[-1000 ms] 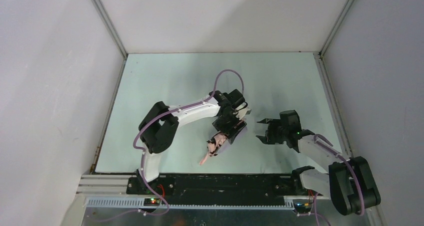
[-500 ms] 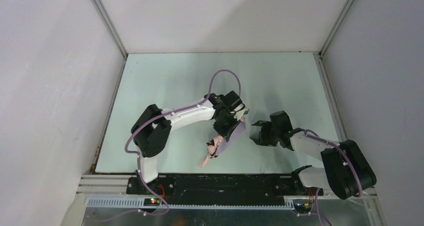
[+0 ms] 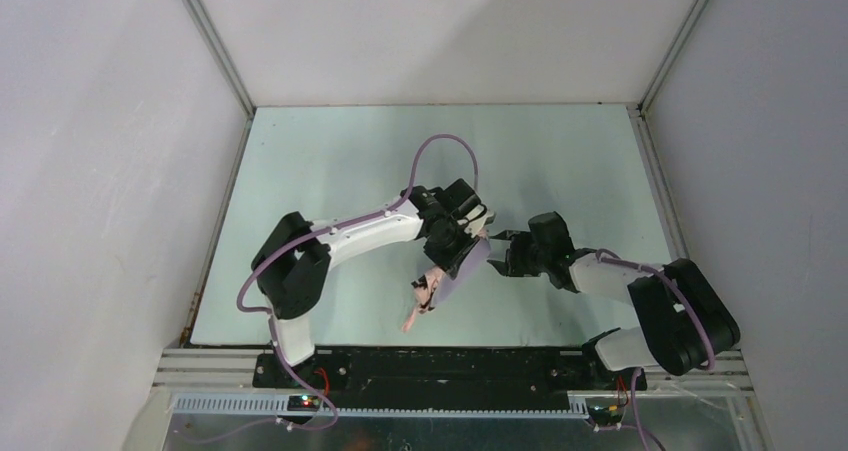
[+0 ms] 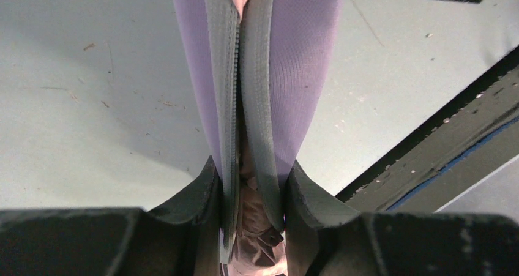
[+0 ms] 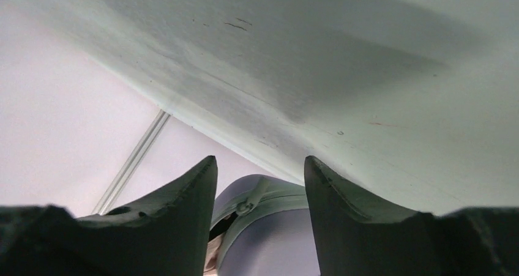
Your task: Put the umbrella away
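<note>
Umbrella: the umbrella (image 3: 418,301) is partly sheathed. Its pale pink free end sticks out of the case toward 7 o'clock, near the 6 o'clock edge of the table (image 3: 340,161), and more pink fabric shows through the unclosed seam in the left wrist view.
Case: the lilac case (image 3: 462,271) lies slantwise from 7 to 1 o'clock over the umbrella. The two grey sides of its zipper (image 4: 237,74) nearly meet but are not closed.
Left gripper: the left gripper (image 4: 251,175) is clamped across the case, pinching both zipper edges together with the umbrella fabric between them.
Right gripper: the right gripper (image 5: 257,166) is at 3 o'clock of the case. Its jaws are apart and straddle the case's rounded end, where the zipper pull (image 5: 245,207) shows. Whether the pads touch the case cannot be told.
Step in hand: probably steadying the case so that the rest of the umbrella can be stowed and the case zipped.
Next move: likely a firm hold on the case end or pull by the right gripper. The loose pink end would then need feeding in before any zipping.
Risk: thin fabric sits in the seam and could catch in the zipper teeth.
</note>
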